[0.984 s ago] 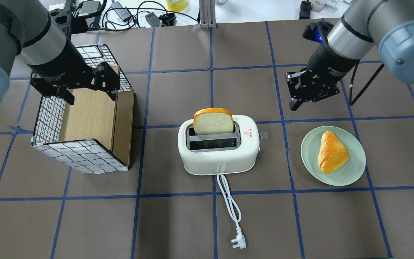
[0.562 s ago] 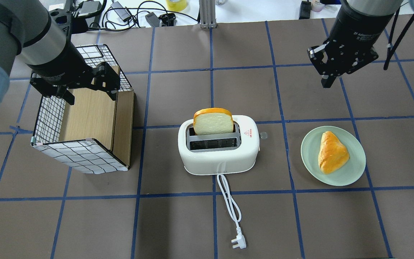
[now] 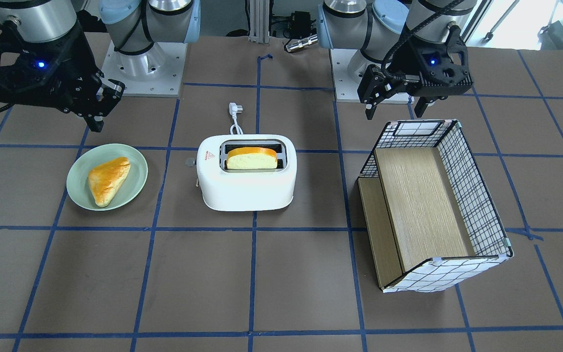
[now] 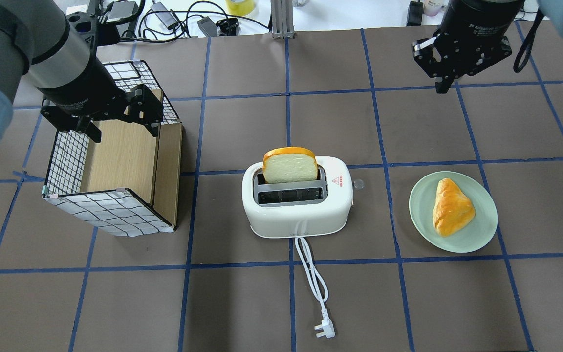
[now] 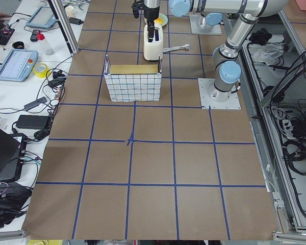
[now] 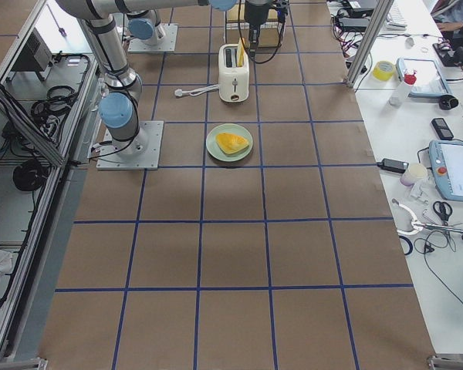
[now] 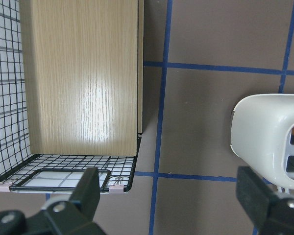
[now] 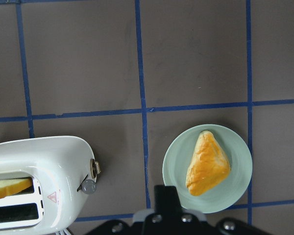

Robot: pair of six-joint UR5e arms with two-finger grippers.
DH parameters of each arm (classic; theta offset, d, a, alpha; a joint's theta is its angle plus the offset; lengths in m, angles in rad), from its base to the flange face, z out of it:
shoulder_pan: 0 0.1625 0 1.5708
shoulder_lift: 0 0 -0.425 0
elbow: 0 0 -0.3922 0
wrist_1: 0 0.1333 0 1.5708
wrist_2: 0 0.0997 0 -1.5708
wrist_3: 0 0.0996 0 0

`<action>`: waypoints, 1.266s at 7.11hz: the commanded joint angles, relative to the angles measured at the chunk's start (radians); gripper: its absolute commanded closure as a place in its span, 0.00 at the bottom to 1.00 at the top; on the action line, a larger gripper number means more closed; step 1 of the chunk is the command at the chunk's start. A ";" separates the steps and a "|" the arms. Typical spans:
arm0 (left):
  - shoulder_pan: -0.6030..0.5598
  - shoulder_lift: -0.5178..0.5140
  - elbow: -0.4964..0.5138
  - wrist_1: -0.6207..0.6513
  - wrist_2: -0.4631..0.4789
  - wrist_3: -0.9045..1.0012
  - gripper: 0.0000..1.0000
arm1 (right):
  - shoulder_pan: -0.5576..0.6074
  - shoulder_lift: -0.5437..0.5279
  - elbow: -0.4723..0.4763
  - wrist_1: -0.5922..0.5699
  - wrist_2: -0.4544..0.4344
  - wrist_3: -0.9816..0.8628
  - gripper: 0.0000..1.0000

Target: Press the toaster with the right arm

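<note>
The white toaster (image 4: pixel 296 217) stands mid-table with a bread slice (image 4: pixel 290 167) upright in its far slot. Its grey lever knob (image 4: pixel 358 184) sticks out on the side facing the plate, and its cord and plug (image 4: pixel 324 330) trail toward the robot. The toaster also shows in the front view (image 3: pixel 247 190) and the right wrist view (image 8: pixel 39 156), where the knob (image 8: pixel 89 186) is visible. My right gripper (image 4: pixel 443 87) is shut and empty, raised well beyond the toaster and off to the right. My left gripper (image 4: pixel 122 128) is open and empty above the basket.
A green plate (image 4: pixel 487 230) with a golden pastry (image 4: pixel 451 207) lies right of the toaster. A wire-grid basket with a wooden floor (image 4: pixel 105 210) lies left of it. Cables and tools sit beyond the table's far edge.
My right gripper has moved away from the toaster, toward the far right of the table, and turned. The left arm, toaster and bread have not moved.
</note>
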 commanded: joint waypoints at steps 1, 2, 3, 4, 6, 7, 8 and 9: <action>0.000 0.000 0.000 0.000 -0.002 0.000 0.00 | 0.009 0.004 0.008 -0.049 -0.004 0.002 1.00; 0.000 0.000 0.000 0.000 0.000 0.000 0.00 | 0.009 0.006 0.011 -0.049 0.010 0.001 0.09; 0.000 0.000 0.000 0.000 0.000 0.000 0.00 | 0.011 0.004 0.011 -0.046 0.012 -0.002 0.00; 0.000 0.000 0.000 0.000 0.000 0.000 0.00 | 0.011 0.003 0.011 -0.044 0.012 -0.002 0.00; 0.000 0.000 0.000 0.000 0.000 0.000 0.00 | 0.011 0.003 0.011 -0.044 0.012 -0.004 0.00; 0.000 0.000 0.000 0.000 0.000 0.000 0.00 | 0.011 0.003 0.011 -0.044 0.012 -0.004 0.00; 0.000 0.000 0.000 0.000 0.000 0.000 0.00 | 0.011 0.003 0.011 -0.044 0.012 -0.004 0.00; 0.000 0.000 0.000 0.000 0.000 0.000 0.00 | 0.011 0.001 0.011 -0.043 0.012 -0.004 0.00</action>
